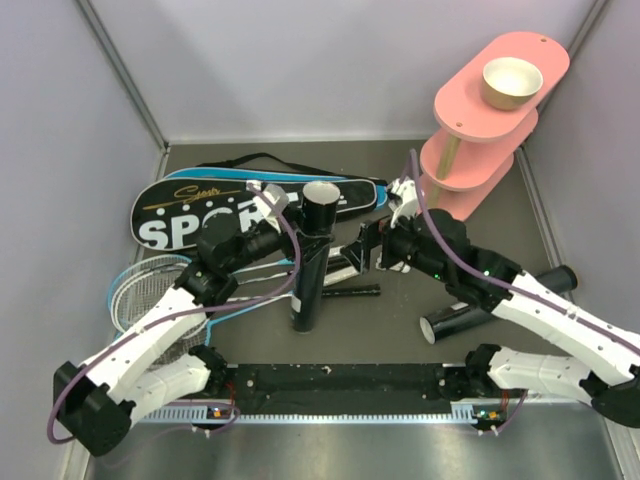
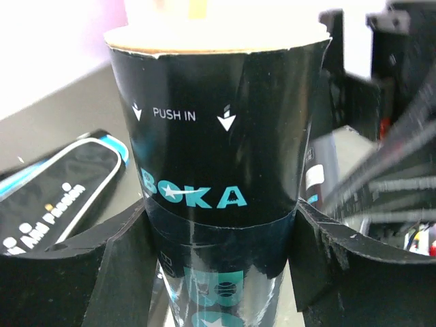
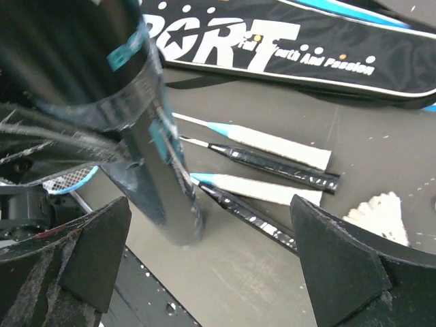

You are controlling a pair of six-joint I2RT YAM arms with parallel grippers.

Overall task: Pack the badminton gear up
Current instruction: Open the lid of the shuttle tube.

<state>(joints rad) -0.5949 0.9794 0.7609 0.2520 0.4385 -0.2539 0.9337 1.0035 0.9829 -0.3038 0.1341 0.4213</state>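
Observation:
A black tube [image 1: 308,270] lettered BOKA [image 2: 218,136] stands upright mid-table. My left gripper [image 1: 298,222] [image 2: 223,219] is shut on it near the top, with a finger pressed against each side. My right gripper [image 1: 363,246] [image 3: 211,235] hangs open just right of the tube [image 3: 146,136] and holds nothing. A second black tube [image 1: 490,303] lies on its side at the right. Rackets [image 1: 150,285] lie at the left, and their white-wrapped handles [image 3: 272,142] reach past the upright tube. The black SPORT bag [image 1: 220,205] [image 3: 306,54] [image 2: 61,197] lies behind. A white shuttlecock [image 3: 380,212] rests by my right finger.
A pink three-tier stand [image 1: 480,120] with a tan bowl [image 1: 512,82] on its top tier fills the back right corner. Grey walls close in the table at the back and sides. A black rail [image 1: 340,378] runs along the near edge between the arm bases.

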